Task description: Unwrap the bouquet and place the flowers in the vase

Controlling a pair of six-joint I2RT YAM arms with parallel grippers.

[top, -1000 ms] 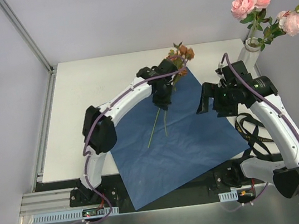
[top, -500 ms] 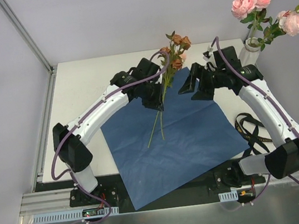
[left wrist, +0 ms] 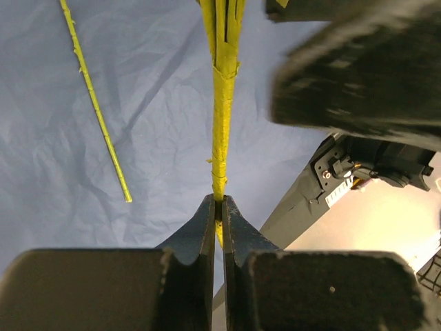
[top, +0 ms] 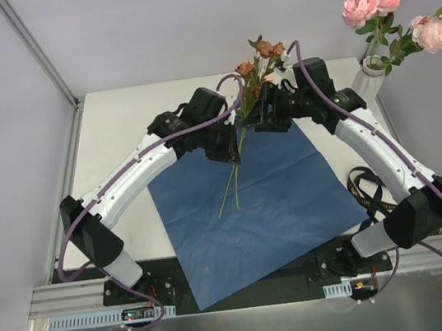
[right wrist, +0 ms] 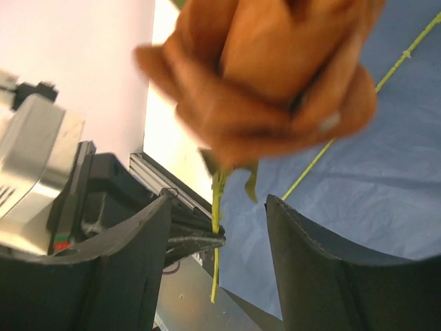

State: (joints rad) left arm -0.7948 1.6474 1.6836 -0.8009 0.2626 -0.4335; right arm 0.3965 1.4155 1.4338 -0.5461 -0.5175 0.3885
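Seen from above, the left gripper (top: 232, 152) is clamped shut on thin green stems. It holds the flowers (top: 261, 58) up over a creased blue paper sheet (top: 277, 207). The stems' long axis runs from bare cut ends at 7 o'clock to small peach-orange blooms at 1 o'clock.

The right gripper (top: 267, 113) sits just at 6 o'clock of the blooms and is the nearer one to them. In the right wrist view its dark curved jaws stand partly apart, one on each side of a single stem below a soft, blurred orange bloom, and neither touches it. This looks like a handover.

The slim whitish vase (top: 368, 77) stands at 3 o'clock of that gripper, well apart, with pink roses (top: 371, 3) in it. A black ribbon (top: 372, 193) lies coiled on the white table (top: 131, 121).
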